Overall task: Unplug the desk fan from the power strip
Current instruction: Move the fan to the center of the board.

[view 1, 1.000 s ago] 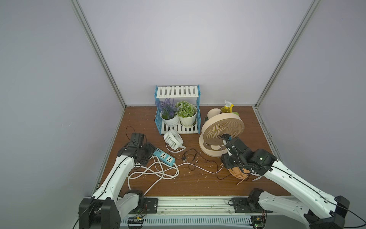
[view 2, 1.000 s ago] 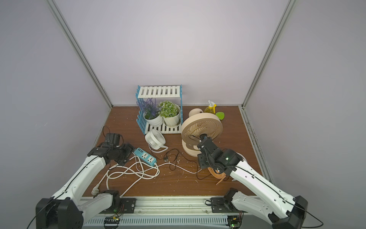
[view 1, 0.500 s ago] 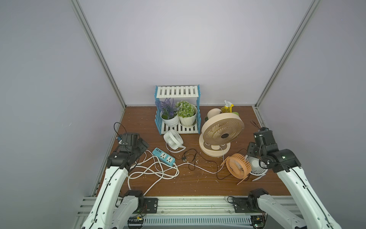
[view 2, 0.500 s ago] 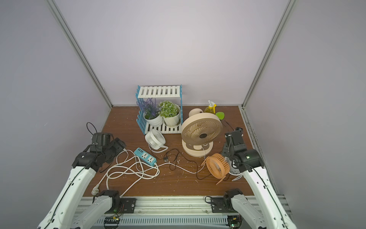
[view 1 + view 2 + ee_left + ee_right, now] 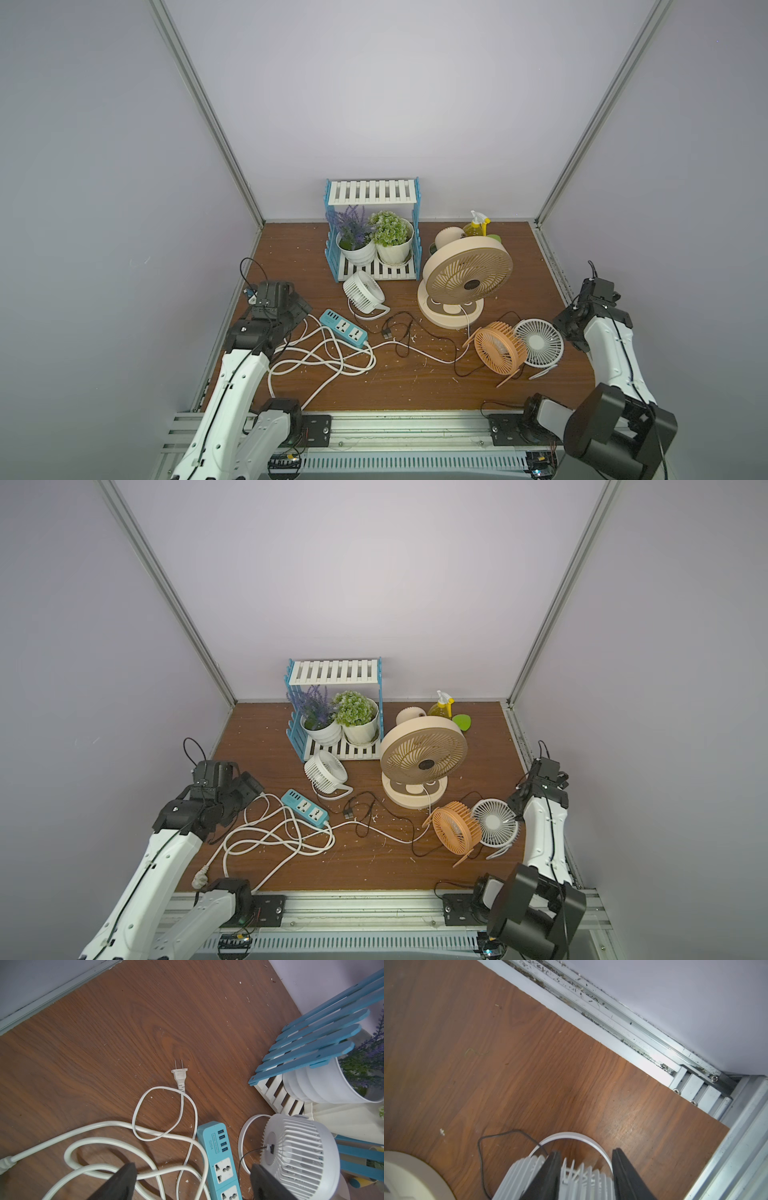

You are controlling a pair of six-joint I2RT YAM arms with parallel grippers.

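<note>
Power strip (image 5: 220, 1159), a smooth teal bar, lies flat; left claw (image 5: 192, 1165) and right claw (image 5: 586, 1151) gape empty.

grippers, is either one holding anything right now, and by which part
Nothing is held. The left gripper is open near the power strip; the right gripper is open by the small white fan, clamping no part of it.

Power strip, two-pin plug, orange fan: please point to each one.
power strip (image 5: 344, 328): in a top view, middle of its top face.
two-pin plug (image 5: 180, 1075): left wrist view, white body behind the prongs.
orange fan (image 5: 497, 349): in a top view, ribbed cage.
</note>
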